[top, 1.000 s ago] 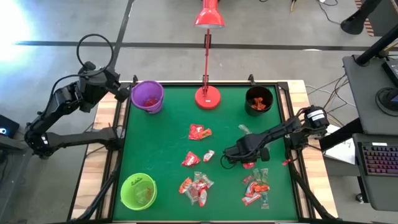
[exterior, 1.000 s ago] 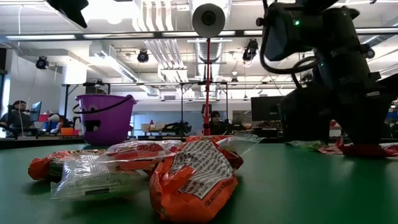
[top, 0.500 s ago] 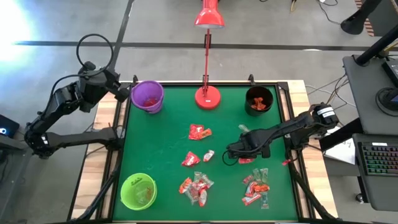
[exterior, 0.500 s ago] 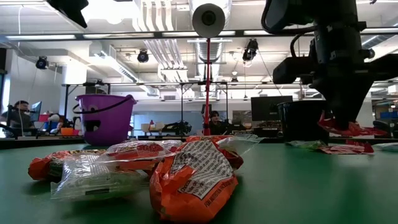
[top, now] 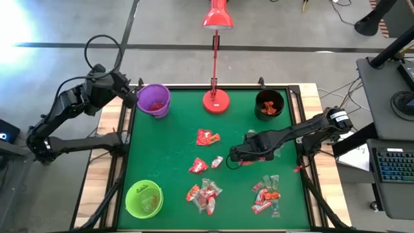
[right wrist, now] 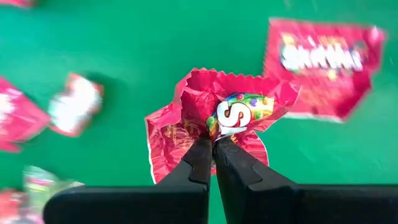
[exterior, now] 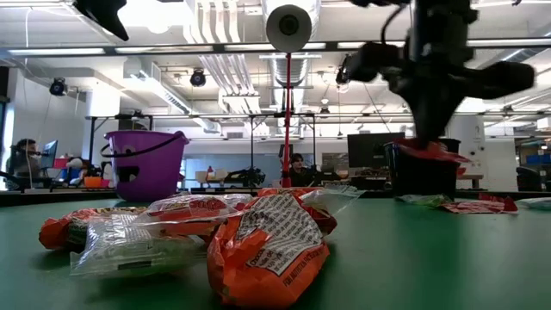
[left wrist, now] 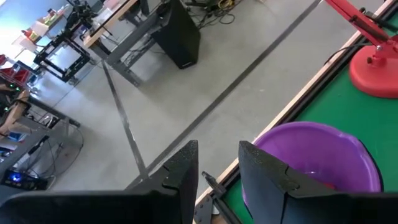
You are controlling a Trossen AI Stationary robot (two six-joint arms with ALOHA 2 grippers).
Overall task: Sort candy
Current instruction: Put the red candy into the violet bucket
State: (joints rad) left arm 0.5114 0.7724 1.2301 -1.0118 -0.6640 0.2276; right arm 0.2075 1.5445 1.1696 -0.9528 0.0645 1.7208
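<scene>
The right gripper (top: pixel 234 157) hangs over the middle of the green felt table (top: pixel 168 149), its two dark fingers (right wrist: pixel 205 163) pressed together on the edge of a crumpled red candy packet with a rainbow "S" printed on its front (right wrist: pixel 214 118). The packet is lifted clear of the felt; in the low view it hangs as a red wrapper (exterior: pixel 430 151) under the gripper, in front of the black cup (exterior: pixel 422 168). From the wrist camera, the packet's long axis runs crosswise to the fingers, with its crimped edge pointing away from them.

Other candy lies on the felt. A flat red packet with white lettering (top: pixel 207 137) sits well apart from the gripper, toward the red lamp base (top: pixel 216 101). A red-and-white wrapper (top: pixel 198 166) and a small pale one (top: pixel 217 161) lie just beside the gripper. Two loose heaps of red, orange and clear wrappers (top: pixel 204 194) (top: pixel 266 194) lie near the front edge; their individual directions probably cannot be told from above.

The left gripper (left wrist: pixel 217 168) waits beside the purple plastic bucket (top: pixel 154 99) at the table's far left corner, its fingers standing apart with nothing between them. A lime green cup (top: pixel 143 199) stands at the near left corner.
</scene>
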